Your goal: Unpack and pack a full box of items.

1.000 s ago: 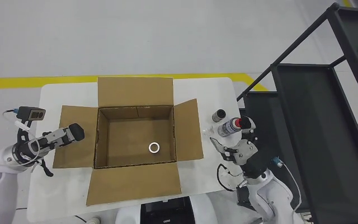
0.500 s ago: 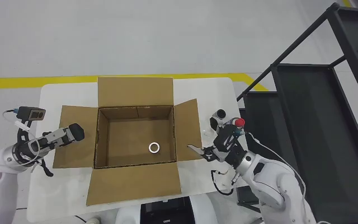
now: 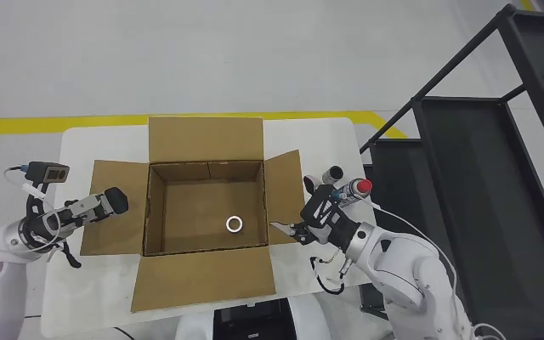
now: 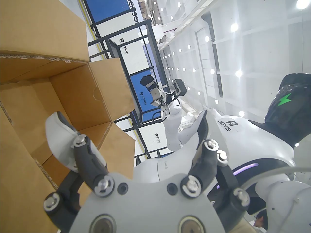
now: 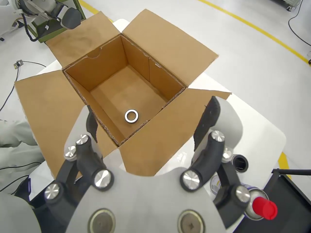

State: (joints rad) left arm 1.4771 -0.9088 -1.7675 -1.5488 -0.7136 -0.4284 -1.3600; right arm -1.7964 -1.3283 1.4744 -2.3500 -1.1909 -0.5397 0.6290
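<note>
**Entry: box unpack, last item**

- Step (est.): unpack phase, nearly done. One item left inside, so the next pick is likely the ring.
- Box point(image 3: 204, 140): cardboard, mid-counter, all 4 flaps folded out flat.
- Ring point(image 5: 131, 116): pale, lies flat on the box floor, twd the robot-side wall, right of centre, apart from the walls.
- Items already out: spray can w/ red cap point(image 3: 357, 189) and dark-topped cylinder point(image 3: 333, 176), just beside each other nr the counter point(image 3: 102, 140) right edge.
- Right gripper point(image 5: 150, 120): fingers spread wide, nothing held. Hangs over the box's right flap, tilted down and aimed into the opening.
- Left gripper point(image 4: 131, 124): also wide, empty. Sits at the outer edge of the left flap, nr the counter's left edge, pointing across the box.
- Next move needs: R arm over the right wall, deep vertical drop, fingers astride the ring, then close. The ring is thin and flat, so the tips must reach the floor. Slip risk. Watch wall clearance.
</note>
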